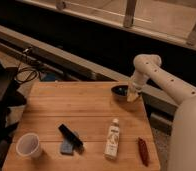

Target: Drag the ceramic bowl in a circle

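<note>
Nearest, at lower left on the table [66,107], the cup [29,145] stood upright and looked empty; a bottle [111,138] stood at lower centre. Farther, near the table's far right edge, the bowl hung above the table, nothing showing inside. The gripper [133,94] met its right rim, probably placed to drag it; open or clamped, I couldn't tell.

Wooden table [76,107]; dim light; railing [130,12] behind.

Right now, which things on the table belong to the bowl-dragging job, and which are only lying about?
For the job: black bowl near the far right corner; claw at its rim.
Lying about: white cup, black bar, blue pad, white bottle, reddish stick.
</note>
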Robot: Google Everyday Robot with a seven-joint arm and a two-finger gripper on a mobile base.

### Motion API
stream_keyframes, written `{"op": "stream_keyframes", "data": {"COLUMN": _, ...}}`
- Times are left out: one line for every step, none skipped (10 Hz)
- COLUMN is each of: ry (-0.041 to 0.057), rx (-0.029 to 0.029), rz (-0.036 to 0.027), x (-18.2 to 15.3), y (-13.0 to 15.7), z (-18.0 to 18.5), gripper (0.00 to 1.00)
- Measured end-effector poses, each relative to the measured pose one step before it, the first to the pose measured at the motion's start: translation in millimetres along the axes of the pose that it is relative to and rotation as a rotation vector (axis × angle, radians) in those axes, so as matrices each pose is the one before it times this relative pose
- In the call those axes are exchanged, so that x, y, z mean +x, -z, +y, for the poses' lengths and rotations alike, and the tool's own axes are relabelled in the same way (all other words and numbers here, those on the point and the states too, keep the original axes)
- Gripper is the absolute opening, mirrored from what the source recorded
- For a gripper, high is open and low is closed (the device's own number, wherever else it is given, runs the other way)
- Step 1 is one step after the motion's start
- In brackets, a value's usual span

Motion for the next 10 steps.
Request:
{"op": "stream_keyframes", "data": {"ry": 0.02249, "rx": -0.00677, "rz": -0.00086, "x": -8.66, "y": 1.21, "z": 5.39, "gripper": 0.05}}
{"op": "stream_keyframes", "data": {"ry": 0.04066, "rx": -0.01317, "rz": -0.00169, "x": -17.68, "y": 1.15, "z": 9.06, "gripper": 0.05}}
{"op": "stream_keyframes", "data": {"ry": 0.0492, "rx": -0.00886, "rz": -0.00614, "x": -26.36, "y": 0.09, "z": 6.83, "gripper": 0.05}}
{"op": "stream_keyframes", "data": {"ry": 0.03909, "rx": -0.00453, "rz": -0.01202, "x": -24.06, "y": -0.3, "z": 2.35, "gripper": 0.05}}
{"op": "stream_keyframes", "data": {"ry": 0.04165, "rx": -0.00623, "rz": -0.01379, "x": -24.61, "y": -1.4, "z": 0.74, "gripper": 0.05}}
{"op": "stream_keyframes", "data": {"ry": 0.05338, "rx": -0.00709, "rz": -0.01351, "x": -28.0, "y": -2.94, "z": -1.06, "gripper": 0.05}}
{"op": "stream_keyframes", "data": {"ry": 0.0489, "rx": -0.00312, "rz": -0.00962, "x": -24.85, "y": -3.87, "z": -4.67, "gripper": 0.05}}
{"op": "stream_keyframes", "data": {"ry": 0.04251, "rx": 0.00047, "rz": -0.00672, "x": -20.84, "y": -4.09, "z": -7.69, "gripper": 0.05}}
{"op": "stream_keyframes", "data": {"ry": 0.04542, "rx": 0.0027, "rz": -0.00265, "x": -23.78, "y": -8.17, "z": -16.03, "gripper": 0.05}}
{"op": "stream_keyframes", "data": {"ry": 0.01931, "rx": 0.00292, "rz": -0.00255, "x": -12.44, "y": -7.1, "z": -14.87, "gripper": 0.05}}
